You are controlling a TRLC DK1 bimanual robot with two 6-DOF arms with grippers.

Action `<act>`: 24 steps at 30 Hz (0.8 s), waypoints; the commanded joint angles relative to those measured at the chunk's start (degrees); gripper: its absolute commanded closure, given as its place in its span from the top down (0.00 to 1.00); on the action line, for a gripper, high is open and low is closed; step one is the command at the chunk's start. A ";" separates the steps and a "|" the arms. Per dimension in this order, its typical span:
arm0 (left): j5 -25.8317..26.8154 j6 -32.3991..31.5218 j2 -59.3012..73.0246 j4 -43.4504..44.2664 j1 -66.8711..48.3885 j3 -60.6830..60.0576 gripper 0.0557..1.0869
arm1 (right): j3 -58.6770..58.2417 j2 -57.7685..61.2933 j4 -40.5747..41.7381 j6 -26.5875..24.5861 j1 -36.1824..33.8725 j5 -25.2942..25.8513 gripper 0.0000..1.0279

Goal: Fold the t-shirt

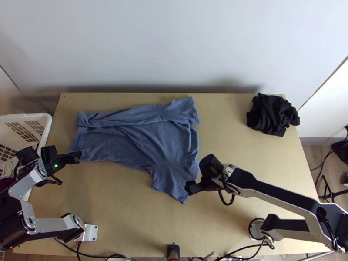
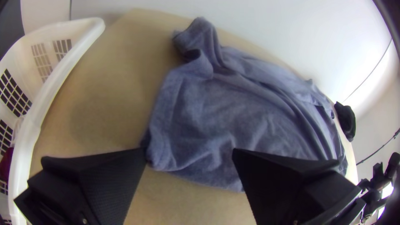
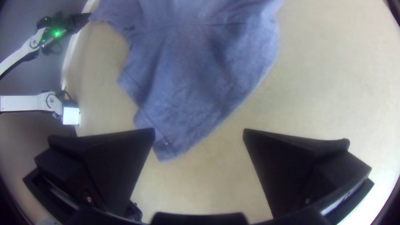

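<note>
Top view: your L gripper (image 1: 77, 157) is at the near corner of the t-shirt's (image 1: 143, 139) L end; your R gripper (image 1: 189, 188) is at the tip of the sleeve (image 1: 174, 180) that sticks out toward you.

L wrist view: you've got the L gripper (image 2: 189, 152) wide open, cloth showing btwn its fingers (image 2: 100, 179), nothing pinched. Can't tell if the tips touch the fabric. R wrist view: R gripper (image 3: 199, 130) wide open too, no cloth gripped; one fingertip overlaps the sleeve edge in view, contact unclear, the other is over bare table (image 3: 216, 175).

The t-shirt lies on the L & middle part of the table, long axis running L–R, roughly parallel to the far edge. Sleeve end is to your R, w/ that near sleeve angled toward the near edge. Along the far side the cloth is folded over in a long wrinkled band, bunched at the far L corner; the rest is fairly flat w/ some creases.

FYI: black cloth (image 1: 272, 115) bunched at far R, white basket (image 1: 30, 116) just off the table's L side.
</note>
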 commanded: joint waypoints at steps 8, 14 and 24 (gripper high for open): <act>-0.14 -1.86 0.15 0.27 -0.63 -0.07 0.95 | -0.31 5.94 5.07 1.30 0.94 -0.10 0.95; -0.32 -2.83 0.15 1.59 -0.63 0.37 0.95 | 0.83 9.46 6.48 1.30 0.94 -0.10 0.95; -0.58 -5.82 0.77 4.41 -1.60 -0.34 0.04 | 5.05 13.32 5.43 -1.16 2.61 4.21 0.03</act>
